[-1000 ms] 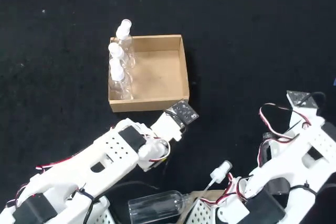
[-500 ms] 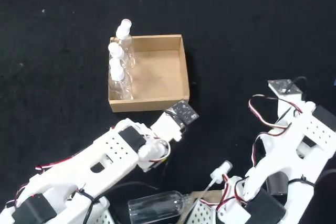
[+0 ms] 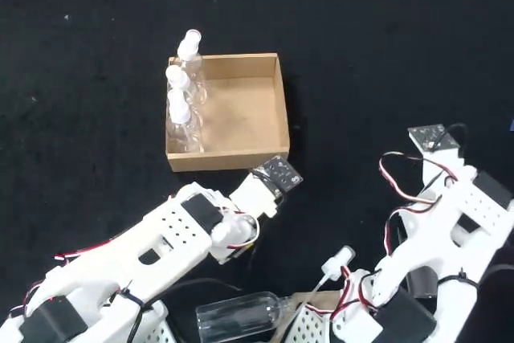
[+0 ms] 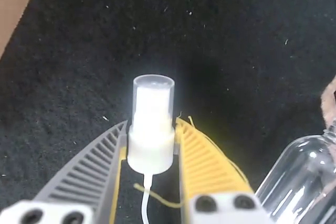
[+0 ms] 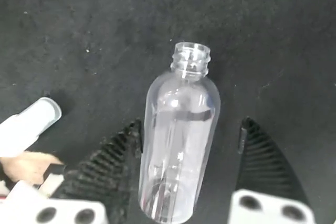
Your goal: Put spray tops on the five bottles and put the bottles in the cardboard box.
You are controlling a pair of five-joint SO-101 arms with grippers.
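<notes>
My left gripper [image 4: 152, 127] is shut on a white spray top [image 4: 151, 129], cap pointing away and its thin tube trailing back between the grey and yellow fingers. In the high view another spray top [image 3: 337, 263] sits near the front edge, just right of a clear uncapped bottle [image 3: 241, 316] lying on its side. My right gripper [image 5: 191, 124] is open, its black fingers on either side of another uncapped bottle [image 5: 178, 140], whose threaded neck points away. The cardboard box [image 3: 241, 158] holds three capped bottles [image 3: 183, 130] along its left wall.
The table is covered in black cloth [image 3: 385, 62]. The right part of the box floor [image 3: 245, 110] is bare. A small tan scrap [image 3: 321, 299] lies by the front bottle's neck. Both white arms crowd the front edge, with red and white wires [image 3: 401, 186] looping off one.
The arm holding the spray top has stayed still, and so has the spray top. The other arm has shifted slightly sideways, and the bottle has stayed put.
</notes>
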